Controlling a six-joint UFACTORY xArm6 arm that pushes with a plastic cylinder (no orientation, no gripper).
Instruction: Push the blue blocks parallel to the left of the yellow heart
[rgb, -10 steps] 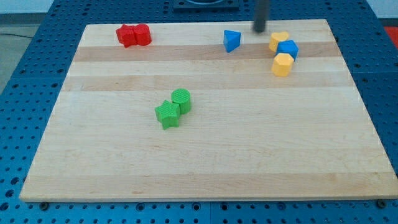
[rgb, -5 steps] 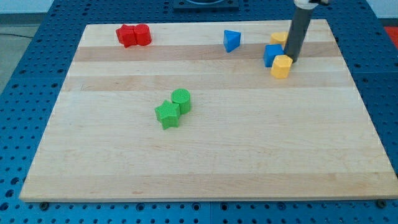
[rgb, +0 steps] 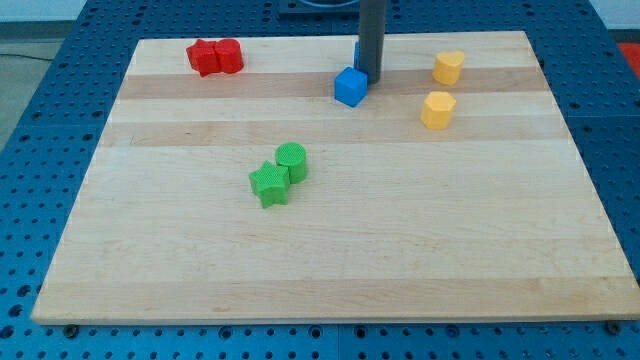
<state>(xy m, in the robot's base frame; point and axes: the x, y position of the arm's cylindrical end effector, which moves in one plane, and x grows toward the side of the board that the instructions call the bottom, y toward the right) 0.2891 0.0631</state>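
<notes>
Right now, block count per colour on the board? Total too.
Red blocks, view's top left: 2
Green blocks, a cylinder and a star-like one: 2
Yellow blocks, upper and lower: 2
Blue blocks: 1 clear cube; a blue sliver shows behind my rod, likely a second
Total: 7 clear, probably 8
My tip sits at the cube's upper right.

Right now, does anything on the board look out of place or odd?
Nothing looks damaged or spilled. My tip is at the blue cube's upper right edge. A second blue block is mostly hidden behind the rod.
</notes>
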